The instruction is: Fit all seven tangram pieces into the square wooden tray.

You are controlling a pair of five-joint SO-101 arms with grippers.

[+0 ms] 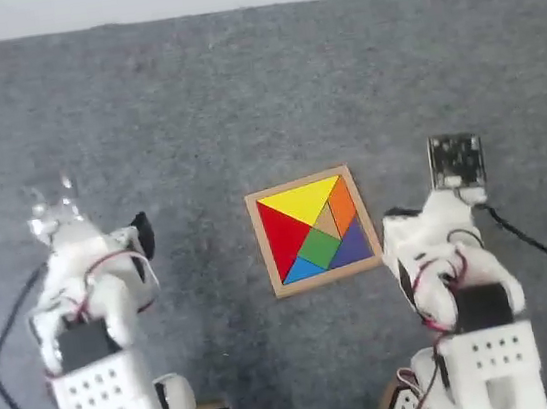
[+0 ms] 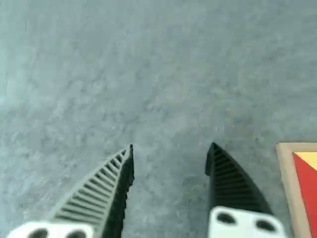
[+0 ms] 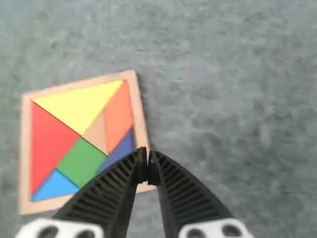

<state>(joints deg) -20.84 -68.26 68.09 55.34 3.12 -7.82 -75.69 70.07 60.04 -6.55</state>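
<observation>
High view: the square wooden tray (image 1: 264,238) sits on the grey worktop (image 1: 188,95) between my two arms, with all seven tangram pieces (image 1: 301,204) lying flat inside it.

Left wrist view: my left gripper (image 2: 171,146) is spread wide over the worktop, with a corner of the tray nearby.

Right wrist view: my right gripper (image 3: 147,151) is pinched closed with nothing in it, tips over the tray's edge by the dark blue piece (image 3: 123,146).
</observation>
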